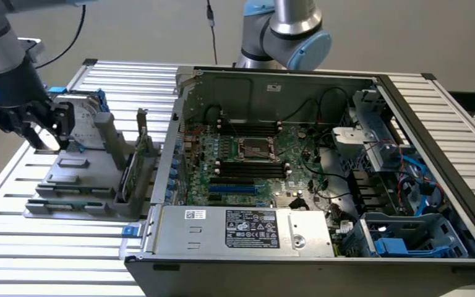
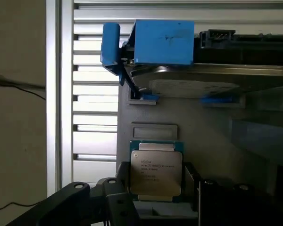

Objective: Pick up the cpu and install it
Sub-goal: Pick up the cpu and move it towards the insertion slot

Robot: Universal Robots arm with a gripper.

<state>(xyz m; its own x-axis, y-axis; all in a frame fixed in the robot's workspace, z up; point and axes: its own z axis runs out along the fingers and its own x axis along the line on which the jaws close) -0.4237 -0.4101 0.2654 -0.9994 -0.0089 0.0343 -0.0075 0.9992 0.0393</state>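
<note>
Hovering over the grey parts holder [image 1: 77, 178], the jaws are closed on either side of the cpu [image 2: 156, 173] (lifted out of its recess, metal top up), carrying it.

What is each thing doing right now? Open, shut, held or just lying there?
cpu, held in the pincer, lifted off the grey tray.
pincer, closed on the cpu.
hard drive, resting on the tray.
computer case, side open.
</note>
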